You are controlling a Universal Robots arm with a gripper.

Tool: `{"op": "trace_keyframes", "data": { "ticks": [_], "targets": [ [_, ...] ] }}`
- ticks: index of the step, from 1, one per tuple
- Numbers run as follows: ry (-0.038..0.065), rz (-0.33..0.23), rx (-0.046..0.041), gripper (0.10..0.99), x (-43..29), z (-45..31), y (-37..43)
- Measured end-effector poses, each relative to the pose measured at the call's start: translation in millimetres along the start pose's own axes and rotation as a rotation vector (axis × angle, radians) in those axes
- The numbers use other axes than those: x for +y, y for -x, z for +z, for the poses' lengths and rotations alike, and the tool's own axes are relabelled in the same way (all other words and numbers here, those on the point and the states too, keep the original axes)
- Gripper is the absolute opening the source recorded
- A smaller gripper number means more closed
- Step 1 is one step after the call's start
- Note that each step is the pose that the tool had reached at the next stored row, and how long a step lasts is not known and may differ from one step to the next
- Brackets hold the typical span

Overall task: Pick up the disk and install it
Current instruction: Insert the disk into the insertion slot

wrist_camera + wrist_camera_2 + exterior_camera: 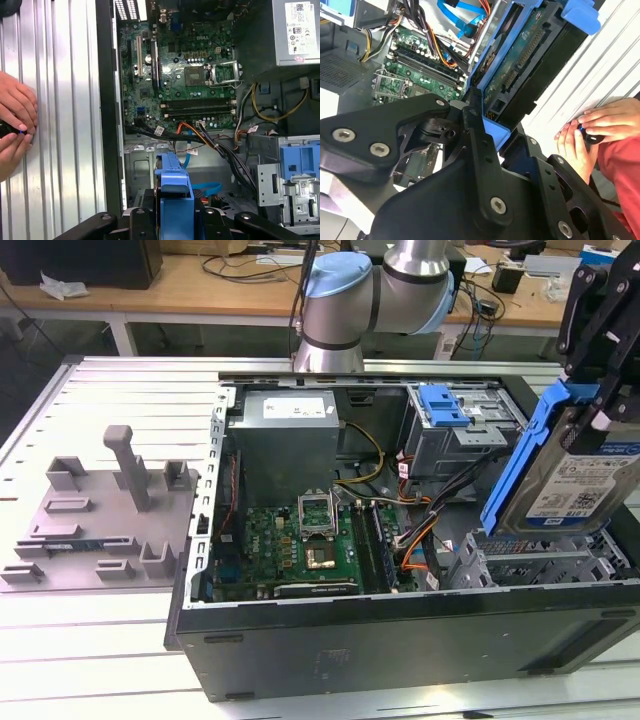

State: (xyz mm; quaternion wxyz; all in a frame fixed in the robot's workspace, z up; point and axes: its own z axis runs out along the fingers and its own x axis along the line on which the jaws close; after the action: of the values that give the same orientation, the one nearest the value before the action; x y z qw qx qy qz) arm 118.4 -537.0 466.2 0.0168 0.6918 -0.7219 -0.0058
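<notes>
Gripper (592, 405): clenched on disk's upper edge, upper part of the exterior view's right.
Disk (572, 478): upright, slightly tilted, over cage (540, 565) in open case (400, 645).
Hands (15, 127): resting on ribbed table (65, 100) beside case, seen in both wrist views.

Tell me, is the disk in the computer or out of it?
Out. The gripper holds the disk tilted above the open case.

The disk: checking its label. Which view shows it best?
Exterior view: the disk, in the gripper, has its label facing the camera. Second wrist view shows its circuit-board side; first wrist view, its blue bracket.
</notes>
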Motion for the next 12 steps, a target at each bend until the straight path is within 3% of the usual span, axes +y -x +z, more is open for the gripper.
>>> {"op": "trace_keyframes", "data": {
  "ticks": [3, 12],
  "targets": [
    [0.003, -0.026, 0.0011, 0.365, -0.5, 1.3, 0.2],
    [0.005, -0.030, 0.0033, 0.365, -1.3, 4.9, 0.4]
  ]
}}
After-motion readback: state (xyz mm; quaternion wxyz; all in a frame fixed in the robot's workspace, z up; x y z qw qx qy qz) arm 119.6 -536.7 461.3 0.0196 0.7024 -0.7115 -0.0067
